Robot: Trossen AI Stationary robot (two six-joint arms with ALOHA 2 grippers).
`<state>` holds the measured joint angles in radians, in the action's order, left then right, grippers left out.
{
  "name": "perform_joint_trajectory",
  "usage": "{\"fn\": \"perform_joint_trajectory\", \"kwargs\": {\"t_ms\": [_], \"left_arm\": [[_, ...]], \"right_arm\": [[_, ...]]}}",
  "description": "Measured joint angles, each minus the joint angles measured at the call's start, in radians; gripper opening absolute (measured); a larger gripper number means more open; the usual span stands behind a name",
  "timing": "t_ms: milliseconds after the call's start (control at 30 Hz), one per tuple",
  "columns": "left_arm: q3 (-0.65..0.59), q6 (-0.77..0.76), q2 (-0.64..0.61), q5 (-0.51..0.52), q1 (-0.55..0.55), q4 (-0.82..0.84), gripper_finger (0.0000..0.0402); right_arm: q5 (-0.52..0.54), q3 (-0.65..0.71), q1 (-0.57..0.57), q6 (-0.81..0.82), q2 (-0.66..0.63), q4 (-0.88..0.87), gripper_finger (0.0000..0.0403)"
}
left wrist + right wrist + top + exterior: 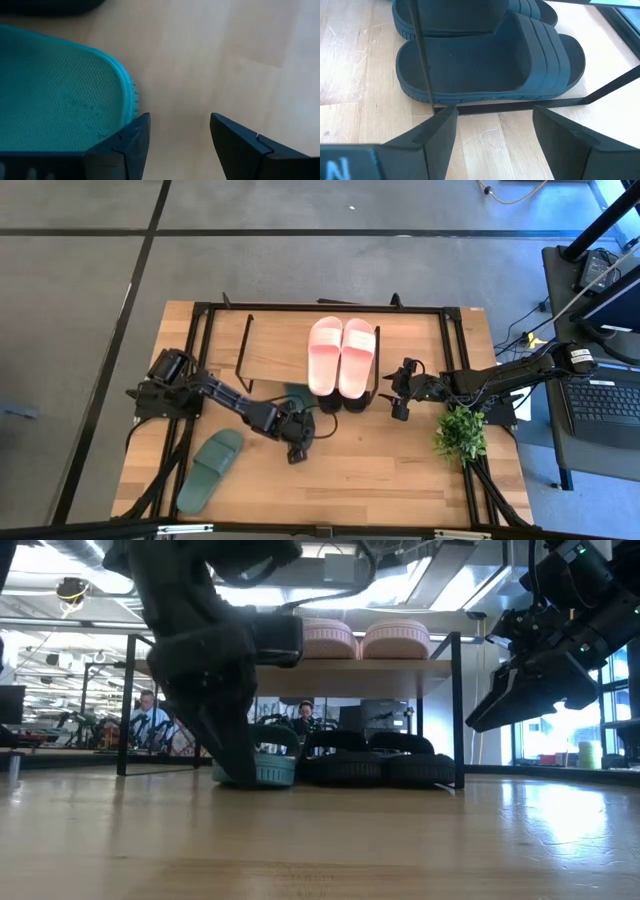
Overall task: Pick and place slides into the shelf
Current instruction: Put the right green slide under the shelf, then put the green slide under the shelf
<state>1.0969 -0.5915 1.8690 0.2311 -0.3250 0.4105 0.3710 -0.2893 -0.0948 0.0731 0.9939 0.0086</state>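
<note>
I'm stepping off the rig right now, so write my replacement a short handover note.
Left gripper: open, low beside a green slide at the shelf's front edge.
Right gripper: open, empty, by the shelf's right end.
Done: pink pair on top of the shelf; black pair underneath.
Left: finish placing that green slide, then fetch the other green slide lying front left on the table.

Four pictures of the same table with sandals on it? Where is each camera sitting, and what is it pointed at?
High: above, looking straight down on table, shelf, both arms.
Low: at tabletop height, facing the shelf; arms hang in from above.
Left wrist: on the left arm, past the open left gripper at a green slide.
Right wrist: past the open right gripper at the black slides.
High and low both show the pink slides.
</note>
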Motion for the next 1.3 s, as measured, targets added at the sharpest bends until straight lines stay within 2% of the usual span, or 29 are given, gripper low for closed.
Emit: {"fn": "perform_joint_trajectory", "kwargs": {"t_ms": [267,800,1100,1233,1300], "left_arm": [[0.000,0.073,0.000,0.047,0.041,0.015,0.0197],[0.000,0.128,-0.001,0.046,0.088,0.041,0.0197],[0.000,0.109,-0.151,0.040,0.005,0.184,0.0197],[0.000,0.185,-0.257,0.046,-0.083,0.255,0.0197],[0.000,0.229,-0.307,0.085,-0.141,0.296,0.0197]], "right_arm": [[0.000,0.000,0.000,-0.003,0.000,0.000,0.0259],[0.000,0.000,0.000,-0.003,0.000,-0.001,0.0259],[0.000,0.000,0.000,0.000,0.000,-0.018,0.0259],[0.001,0.000,0.000,0.000,0.000,-0.022,0.0259],[0.001,0.000,0.000,-0.001,0.000,-0.022,0.0259]]}}
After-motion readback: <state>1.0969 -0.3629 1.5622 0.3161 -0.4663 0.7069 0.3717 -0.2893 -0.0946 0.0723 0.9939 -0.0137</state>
